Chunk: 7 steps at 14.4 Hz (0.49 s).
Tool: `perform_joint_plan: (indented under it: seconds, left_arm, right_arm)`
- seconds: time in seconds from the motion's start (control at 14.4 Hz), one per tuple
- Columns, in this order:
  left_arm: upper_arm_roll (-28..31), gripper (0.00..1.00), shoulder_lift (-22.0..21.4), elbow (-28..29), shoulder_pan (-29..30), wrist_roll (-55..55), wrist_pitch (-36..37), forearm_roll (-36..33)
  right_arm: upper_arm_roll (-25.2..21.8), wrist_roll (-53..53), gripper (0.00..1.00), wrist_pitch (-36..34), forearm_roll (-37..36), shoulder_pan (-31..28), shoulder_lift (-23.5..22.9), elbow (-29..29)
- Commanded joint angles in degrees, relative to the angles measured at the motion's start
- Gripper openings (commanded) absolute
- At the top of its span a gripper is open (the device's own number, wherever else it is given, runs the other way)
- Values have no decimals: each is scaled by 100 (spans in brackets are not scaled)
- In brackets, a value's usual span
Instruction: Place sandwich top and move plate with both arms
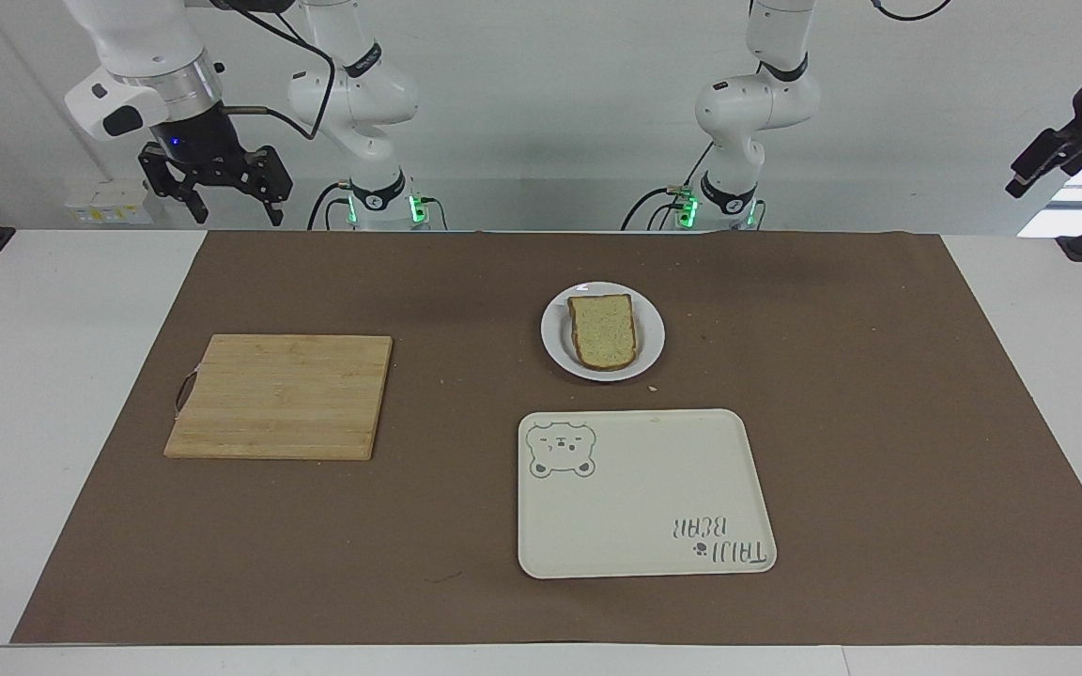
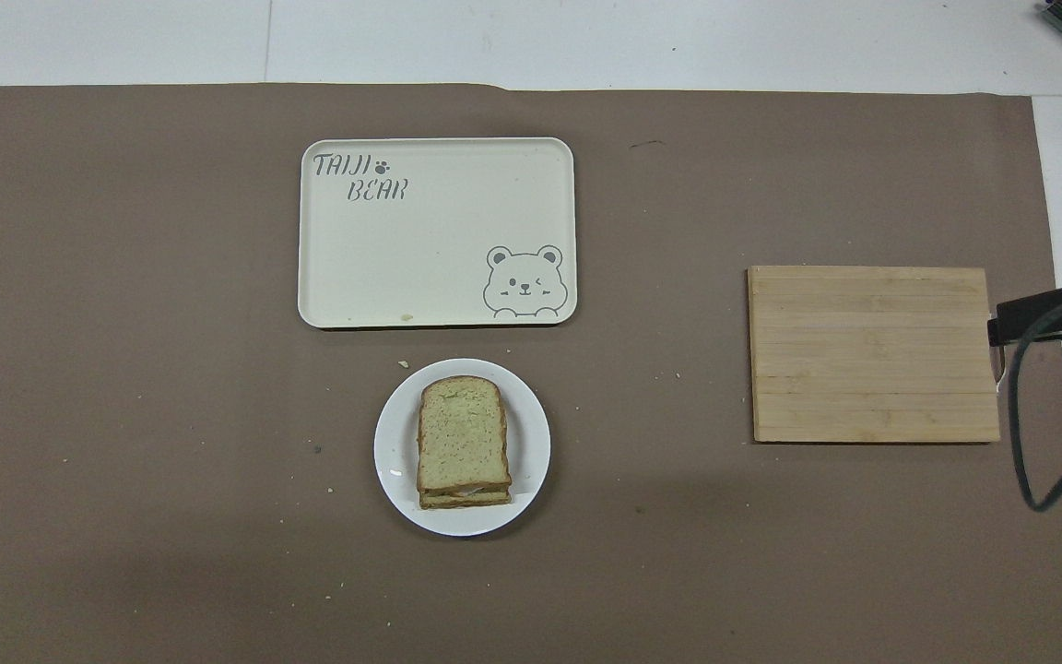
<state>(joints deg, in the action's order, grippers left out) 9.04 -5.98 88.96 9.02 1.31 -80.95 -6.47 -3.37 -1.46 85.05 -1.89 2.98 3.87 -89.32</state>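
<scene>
Both jaws hang open and empty: right gripper (image 1: 212,192), and left gripper (image 1: 1053,160), maybe partly cut off. Sandwich top (image 1: 603,329) hides the filling on the plate (image 1: 555,343), with bare bench around.

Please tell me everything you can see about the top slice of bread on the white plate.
The sandwich top is a plain slice of light-brown speckled bread with a darker crust, one end rounded and pointing away from the robots. It lies flat on a stack of sandwich layers, whose edges show under its square end. The stack sits in the middle of the small round white plate, which stands nearer to the robots than the cream bear tray. Nothing else touches it.
</scene>
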Motion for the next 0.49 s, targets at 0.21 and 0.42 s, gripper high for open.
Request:
perform_joint_plan:
  seconds: [0.21, 0.42]
  left_arm:
    - [-394, 100, 158, 25, -1022, -140, -175, 1006]
    - [-421, 100, 141, 51, -1743, -123, -333, 1113]
  right_arm:
    - [56, 128, 100, -41, 4, -87, 106, -94]
    - [56, 128, 100, -41, 4, -87, 106, -94]
